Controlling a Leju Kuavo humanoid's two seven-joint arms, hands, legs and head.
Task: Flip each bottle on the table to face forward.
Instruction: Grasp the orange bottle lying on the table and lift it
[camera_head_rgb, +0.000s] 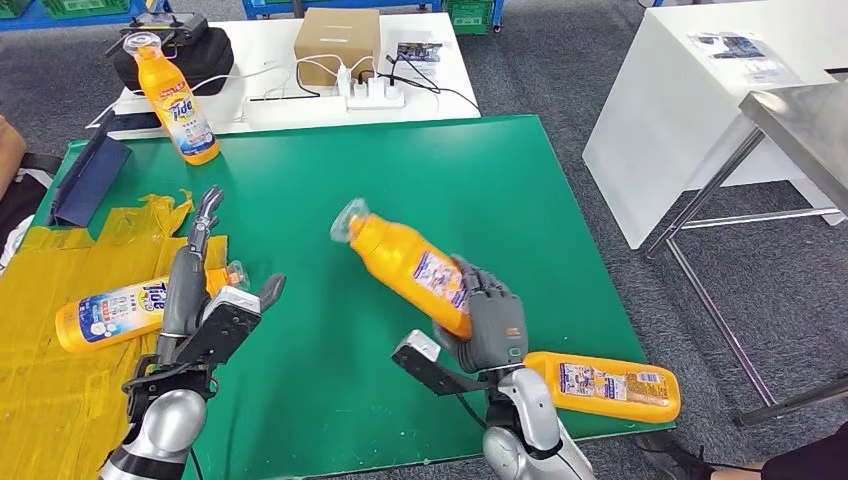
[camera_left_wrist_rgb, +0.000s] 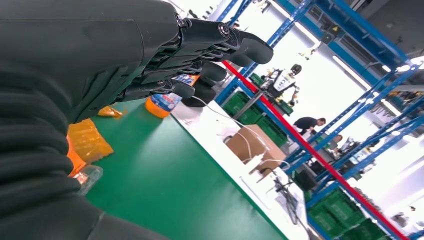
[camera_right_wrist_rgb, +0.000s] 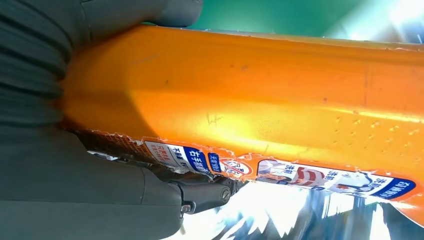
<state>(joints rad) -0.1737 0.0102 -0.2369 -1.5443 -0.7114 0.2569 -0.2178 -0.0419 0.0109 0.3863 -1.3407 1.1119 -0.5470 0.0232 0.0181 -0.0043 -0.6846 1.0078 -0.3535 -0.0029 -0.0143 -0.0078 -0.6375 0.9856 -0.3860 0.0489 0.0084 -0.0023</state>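
1. The right hand (camera_head_rgb: 490, 318), low and right of centre in the head view, is wrapped around the lower body of an orange bottle (camera_head_rgb: 410, 262); the fingers are closed over its side and label.
2. That held bottle is lifted off the green table (camera_head_rgb: 400, 170) and tilted, its clear cap pointing to the upper left of the frame and its base hidden in the hand.
3. In the right wrist view the same bottle (camera_right_wrist_rgb: 260, 90) runs across the frame, with the torn edge of its label along its lower side and the grey thumb (camera_right_wrist_rgb: 150, 10) pressed on it at the top left.
4. The left hand (camera_head_rgb: 205, 300), at the lower left of the head view, holds nothing; its fingers are apart and stretched toward the top of the frame.
5. Just behind that hand a second bottle (camera_head_rgb: 110, 312) lies on its side on crumpled yellow sheeting (camera_head_rgb: 60, 400), label up, its middle partly hidden by the hand.
6. A third bottle (camera_head_rgb: 610, 385) lies flat at the table's near right edge, just right of the right wrist, its back label facing up.
7. A fourth bottle (camera_head_rgb: 178, 100) stands at the upper left, at the far edge of the table, its front label showing.
8. Behind the green table is a white table (camera_head_rgb: 440, 95) with a cardboard box (camera_head_rgb: 337, 45), a power strip (camera_head_rgb: 375, 95) and cables.
9. A dark blue flat piece (camera_head_rgb: 90, 180) lies at the left edge.
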